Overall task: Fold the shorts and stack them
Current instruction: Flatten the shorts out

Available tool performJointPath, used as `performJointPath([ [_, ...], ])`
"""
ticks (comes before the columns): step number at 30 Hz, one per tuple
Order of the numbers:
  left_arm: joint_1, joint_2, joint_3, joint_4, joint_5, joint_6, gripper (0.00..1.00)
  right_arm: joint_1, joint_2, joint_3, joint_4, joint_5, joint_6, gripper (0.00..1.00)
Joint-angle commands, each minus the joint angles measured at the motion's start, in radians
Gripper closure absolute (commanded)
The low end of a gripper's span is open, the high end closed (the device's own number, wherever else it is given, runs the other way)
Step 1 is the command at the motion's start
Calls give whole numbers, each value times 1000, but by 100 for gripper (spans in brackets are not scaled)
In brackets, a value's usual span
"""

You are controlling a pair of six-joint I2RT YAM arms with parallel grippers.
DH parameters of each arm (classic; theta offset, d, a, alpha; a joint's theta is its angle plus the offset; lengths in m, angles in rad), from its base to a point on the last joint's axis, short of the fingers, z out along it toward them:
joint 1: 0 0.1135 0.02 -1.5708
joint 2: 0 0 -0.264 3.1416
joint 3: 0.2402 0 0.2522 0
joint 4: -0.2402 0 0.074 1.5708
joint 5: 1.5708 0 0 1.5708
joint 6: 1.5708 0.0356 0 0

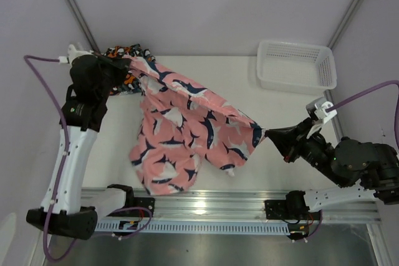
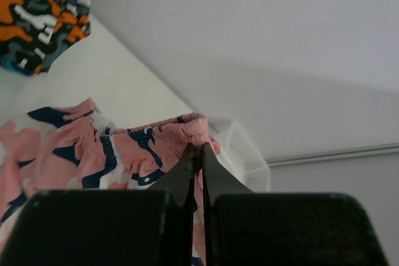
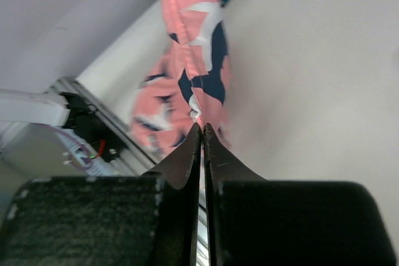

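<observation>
- Fabric of the camouflage shorts (image 2: 37, 10), orange, black and white, is seen bunched at the far left corner of the table (image 1: 268, 169).
- The gathered waistband edge of the pink shorts (image 1: 181, 132) is clamped by the left gripper (image 2: 196, 149), jaws closed on it.
- The pink shorts are held stretched between both grippers, legs hung toward the near edge; whether they rest on the table cannot be told.
- The opposite edge is pinched by the right gripper (image 3: 201, 129), jaws shut on the cloth.
- A white mesh basket (image 1: 324, 73) is set at the far right corner, apart from the cloth.
</observation>
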Motion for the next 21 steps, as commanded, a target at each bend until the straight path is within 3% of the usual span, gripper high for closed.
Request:
performJointPath([
  [1,-4,-186,89,107,-53,14,100,-3,37,48,185,-207,-124,100],
  [7,-4,-377,136,53,-110,52,100,-3,145,150,271,-644,-158,100],
  [11,-4,-441,150,52,-138,66,100,-3,162,173,319,-702,-170,100],
  [18,-4,-371,158,85,-121,75,100,-48,265,207,294,-509,-239,100],
  [21,-4,-307,139,108,-101,66,100,-292,298,206,296,-641,-240,100],
])
